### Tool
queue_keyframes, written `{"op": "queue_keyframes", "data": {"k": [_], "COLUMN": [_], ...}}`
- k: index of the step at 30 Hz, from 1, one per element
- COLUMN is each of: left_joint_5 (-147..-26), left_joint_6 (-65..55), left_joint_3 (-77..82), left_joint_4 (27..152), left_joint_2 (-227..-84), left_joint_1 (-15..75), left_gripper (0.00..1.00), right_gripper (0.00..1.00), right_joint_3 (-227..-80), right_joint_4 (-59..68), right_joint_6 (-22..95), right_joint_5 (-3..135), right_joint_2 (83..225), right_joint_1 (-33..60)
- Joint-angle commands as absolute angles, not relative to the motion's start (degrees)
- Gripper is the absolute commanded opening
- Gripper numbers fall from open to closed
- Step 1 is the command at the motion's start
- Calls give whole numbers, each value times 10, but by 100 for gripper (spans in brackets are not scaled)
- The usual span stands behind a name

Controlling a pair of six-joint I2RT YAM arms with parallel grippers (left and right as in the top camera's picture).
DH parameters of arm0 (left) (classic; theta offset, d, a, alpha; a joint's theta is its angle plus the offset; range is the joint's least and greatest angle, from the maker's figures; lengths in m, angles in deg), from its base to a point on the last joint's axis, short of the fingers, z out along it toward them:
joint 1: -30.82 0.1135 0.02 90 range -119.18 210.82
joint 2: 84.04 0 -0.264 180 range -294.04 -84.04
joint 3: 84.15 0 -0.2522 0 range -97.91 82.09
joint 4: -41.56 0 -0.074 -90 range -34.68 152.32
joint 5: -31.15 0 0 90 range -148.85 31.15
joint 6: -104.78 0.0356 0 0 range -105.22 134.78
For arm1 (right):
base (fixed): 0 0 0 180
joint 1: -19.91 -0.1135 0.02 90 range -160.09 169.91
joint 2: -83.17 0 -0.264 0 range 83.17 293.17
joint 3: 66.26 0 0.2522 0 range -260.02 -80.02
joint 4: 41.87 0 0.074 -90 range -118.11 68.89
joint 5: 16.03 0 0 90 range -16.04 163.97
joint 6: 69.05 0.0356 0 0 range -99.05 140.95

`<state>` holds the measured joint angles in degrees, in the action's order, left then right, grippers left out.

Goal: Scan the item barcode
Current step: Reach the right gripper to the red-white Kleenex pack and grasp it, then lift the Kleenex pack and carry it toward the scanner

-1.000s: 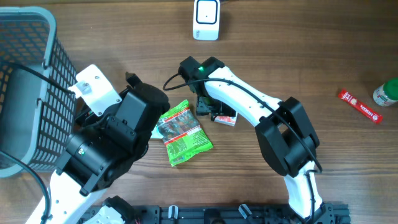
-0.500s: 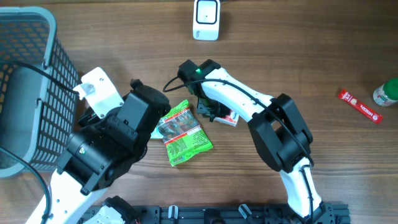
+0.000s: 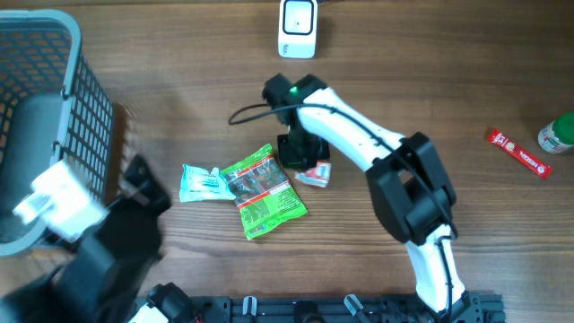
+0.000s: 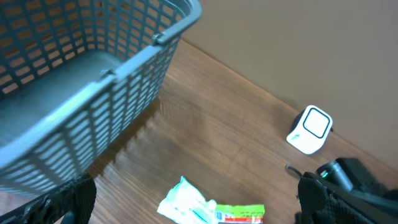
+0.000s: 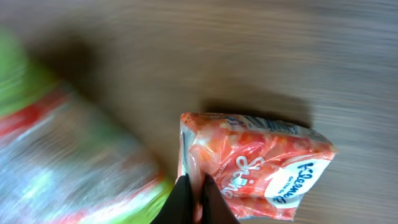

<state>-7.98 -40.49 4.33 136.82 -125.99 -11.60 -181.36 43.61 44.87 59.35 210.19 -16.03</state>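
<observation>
1. Item position. The orange packet (image 5: 261, 165) sits at the tips of the right gripper (image 5: 198, 190). In the right wrist view its body extends toward 2 o'clock from them. Overhead, it shows at 5 o'clock of the gripper head. The white scanner (image 3: 298, 27) is well apart at 12 o'clock and the green packet (image 3: 265, 193) is near at 8 o'clock.

2. Surroundings. The surface is a brown wood-grain table (image 3: 430, 72), backed by a beige wall (image 4: 298, 43). A pale blue packet (image 3: 202, 182) touches the green packet's 9 o'clock side. A grey mesh basket (image 3: 85, 108) occupies the 9 o'clock edge. A red stick (image 3: 518, 152) and a green-capped bottle (image 3: 558, 135) lie at the 3 o'clock edge.

3. Gripper state. The right gripper's fingers are closed together, pinching the orange packet's lower left edge. Whether the packet is clear of the table cannot be determined. The left gripper (image 4: 194, 193) stands fully spread and holds nothing.
</observation>
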Motion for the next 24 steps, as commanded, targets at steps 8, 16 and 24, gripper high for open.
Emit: {"op": "queue_keyframes", "data": {"k": [8,16,24], "left_joint_5": [-36,-7,48], "left_joint_6": [-410,-412,-412], "left_joint_3": [57,67,67], "left_joint_4": [1400,1382,1372], "left_joint_2": [-1232,-1232,-1232], "left_joint_1": [-132,-132,-132], "left_gripper": [100,100,100], "right_gripper": [4,4,4], "right_joint_3": [-1832,-1832,-1832], "right_joint_4": [383,317,400], "right_joint_6": [7,-167,-463], "right_joint_5": [304,194,173], "right_joint_2": [1987,1867,1788], "right_joint_1": [-77,-76,-76]}}
